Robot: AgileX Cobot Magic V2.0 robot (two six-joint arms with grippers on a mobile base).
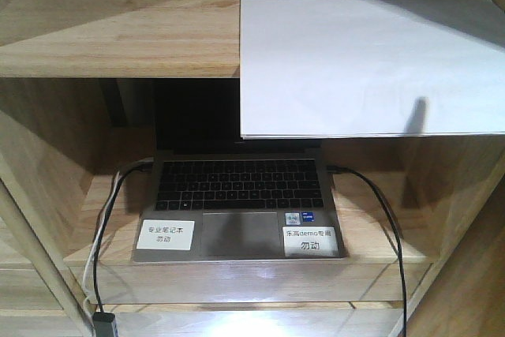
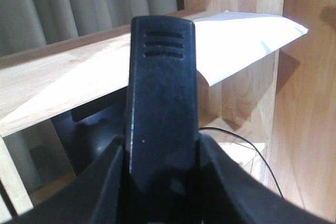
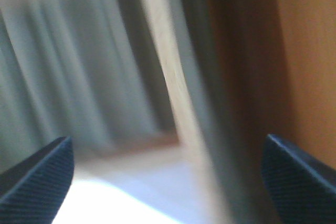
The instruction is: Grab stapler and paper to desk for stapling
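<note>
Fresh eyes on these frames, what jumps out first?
A plain white rectangular paper sheet lies on the upper pale-wood shelf, its front edge overhanging an open grey laptop in the compartment below. In the left wrist view, a small black plastic stapler stands upright in the left gripper, filling mid-frame. The right gripper is open, its view blurred.
</note>
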